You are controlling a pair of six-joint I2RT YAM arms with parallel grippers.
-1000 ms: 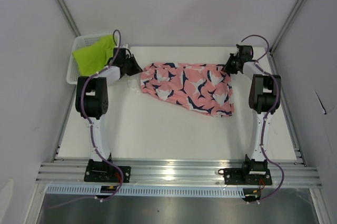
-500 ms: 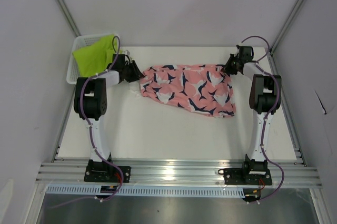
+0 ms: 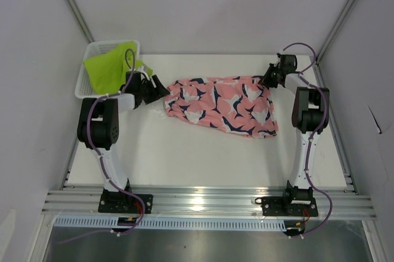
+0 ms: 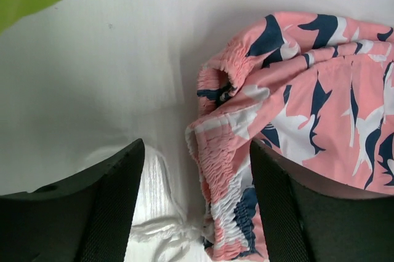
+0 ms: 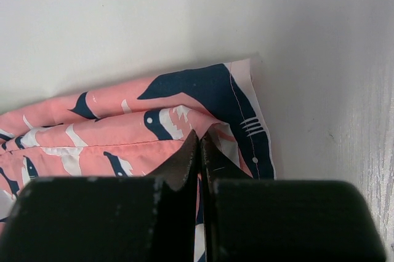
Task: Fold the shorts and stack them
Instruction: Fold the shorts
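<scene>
We can read no text, label, brand, number or sign in any view. The pink shorts (image 3: 218, 103) carry only a navy and white shark-like print, with no letters on it.

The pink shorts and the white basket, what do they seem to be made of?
The pink shorts look like thin, matt printed cloth, perhaps polyester or cotton: it wrinkles softly, and the waistband is gathered as if with elastic. The white basket is likely rigid moulded plastic, given its straight thin rim and latticed wall, though it is too small to be sure.
</scene>
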